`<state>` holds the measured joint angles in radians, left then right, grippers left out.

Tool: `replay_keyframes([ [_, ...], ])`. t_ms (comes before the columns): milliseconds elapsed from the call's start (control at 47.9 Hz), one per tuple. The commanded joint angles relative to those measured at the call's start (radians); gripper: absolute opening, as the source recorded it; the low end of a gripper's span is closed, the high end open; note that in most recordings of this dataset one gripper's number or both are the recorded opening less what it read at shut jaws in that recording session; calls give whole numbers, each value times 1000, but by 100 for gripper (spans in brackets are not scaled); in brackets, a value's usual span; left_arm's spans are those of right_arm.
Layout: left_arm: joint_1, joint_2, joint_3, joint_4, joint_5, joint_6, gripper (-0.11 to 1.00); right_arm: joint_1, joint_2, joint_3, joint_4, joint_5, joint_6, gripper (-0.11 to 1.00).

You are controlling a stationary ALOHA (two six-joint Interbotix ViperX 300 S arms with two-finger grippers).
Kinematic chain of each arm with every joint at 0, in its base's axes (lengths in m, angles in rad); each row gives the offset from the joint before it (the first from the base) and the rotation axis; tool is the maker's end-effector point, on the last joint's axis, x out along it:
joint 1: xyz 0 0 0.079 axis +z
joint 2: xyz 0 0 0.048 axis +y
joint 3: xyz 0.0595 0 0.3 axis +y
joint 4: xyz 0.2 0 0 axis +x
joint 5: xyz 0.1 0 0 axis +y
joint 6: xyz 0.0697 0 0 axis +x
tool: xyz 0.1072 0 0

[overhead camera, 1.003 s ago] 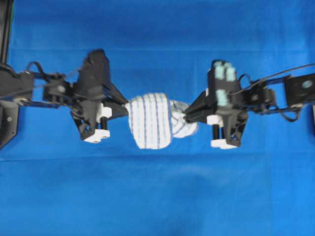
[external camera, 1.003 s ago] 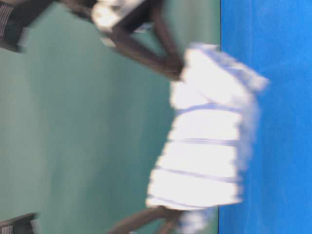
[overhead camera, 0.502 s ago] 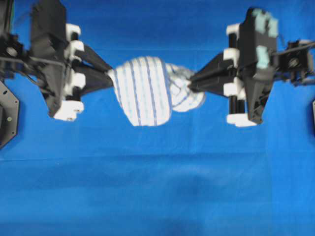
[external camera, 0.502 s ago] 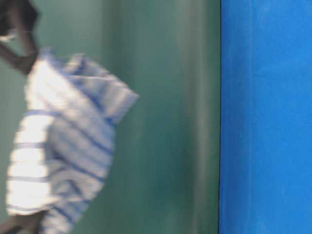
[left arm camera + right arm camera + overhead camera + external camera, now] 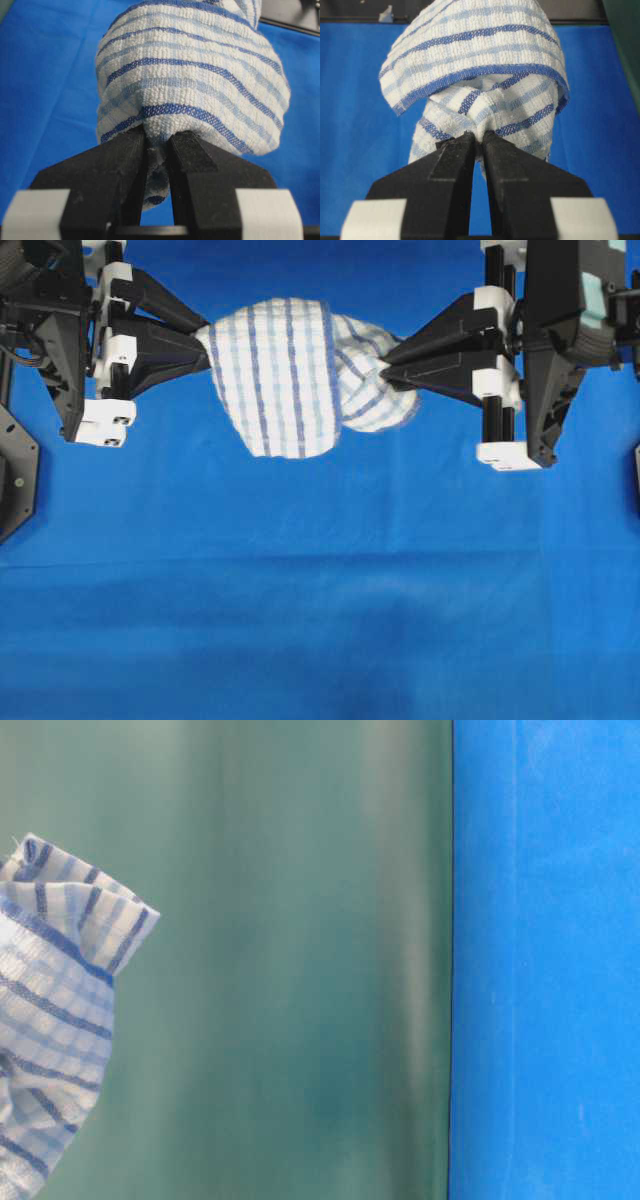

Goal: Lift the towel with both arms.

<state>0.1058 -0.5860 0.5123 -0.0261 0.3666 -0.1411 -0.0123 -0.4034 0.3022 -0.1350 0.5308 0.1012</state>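
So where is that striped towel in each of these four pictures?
Overhead: the towel hangs upper middle, between the left pincer and right pincer.
Table-level: only a corner shows, at the lower left edge; no pincers in view.
Left wrist: it fills the upper centre, pinched below.
Right wrist: upper centre, pinched below.
Shared landmark: the blue table cover.

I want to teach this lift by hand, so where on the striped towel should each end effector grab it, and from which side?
Grip the towel at its two opposite bunched ends, coming in level from either side. That is how it hangs now: the left end effector is shut on one gathered end, the right end effector on the other, and the slack middle sags between them above the blue table.
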Motion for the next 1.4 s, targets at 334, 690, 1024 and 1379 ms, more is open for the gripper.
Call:
replay_keyframes([
  [334, 2, -3, -32, 2, -15, 26, 18, -2, -14, -23, -5, -3, -6, 10],
  [690, -15, -8, -28, 2, -23, 28, 90, -12, -14, -23, -35, -3, 5, 67],
  [1024, -63, 21, 23, 2, -37, 25, 89, -8, -12, 40, -35, -8, 41, 64],
  [1379, -153, 167, 169, 2, -192, 15, 89, 51, 49, 213, -34, -106, 120, 64],
])
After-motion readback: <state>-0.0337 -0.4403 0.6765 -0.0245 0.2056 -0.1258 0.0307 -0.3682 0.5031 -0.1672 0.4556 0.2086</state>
